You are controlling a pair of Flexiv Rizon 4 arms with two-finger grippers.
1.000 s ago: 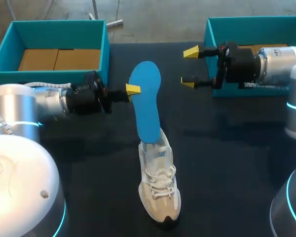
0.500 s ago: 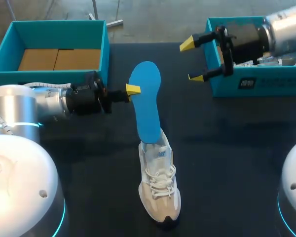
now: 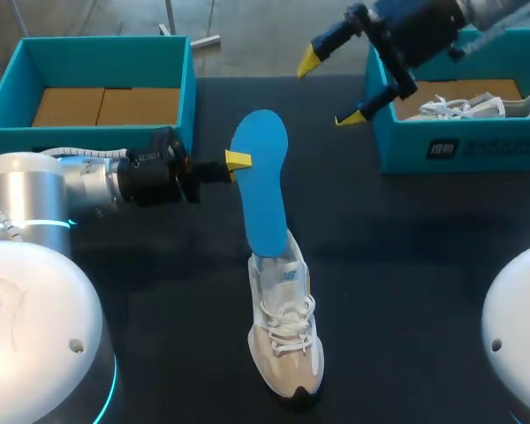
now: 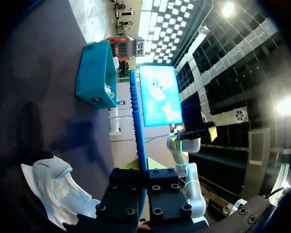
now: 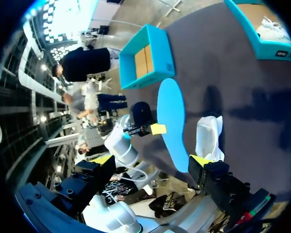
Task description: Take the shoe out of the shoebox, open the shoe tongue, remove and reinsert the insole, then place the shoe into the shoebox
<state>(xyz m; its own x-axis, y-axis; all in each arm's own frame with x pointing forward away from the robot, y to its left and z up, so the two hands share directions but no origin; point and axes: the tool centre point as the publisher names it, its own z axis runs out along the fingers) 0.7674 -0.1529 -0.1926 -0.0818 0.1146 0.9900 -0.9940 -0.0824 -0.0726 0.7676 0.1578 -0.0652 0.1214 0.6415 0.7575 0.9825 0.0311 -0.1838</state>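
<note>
The left end effector [image 3: 237,161] is gripping the blue insole [image 3: 263,185] by its side edge, near the wide front part, with both yellow tips closed on it. The insole is standing almost upright, and its narrow heel end is in the air above the beige shoe [image 3: 285,340]. The shoe is resting on the dark desk [image 3: 424,265], just below and in front of this end effector, with its toe pointing toward the robot.

The step in hand is, I think, the moving of the insole out of or back into the shoe; from this one moment I cannot say which. To do it well, the insole should be travelling along the length of the shoe. Any sideways pull could tip the shoe, because nothing is pressing it down.

The right end effector [image 3: 329,89] is spread wide and is carrying nothing. It is hanging in the air beside the near corner of the right shoebox [image 3: 459,150], well apart from the insole and the shoe. It could be steadying the shoe.
</note>
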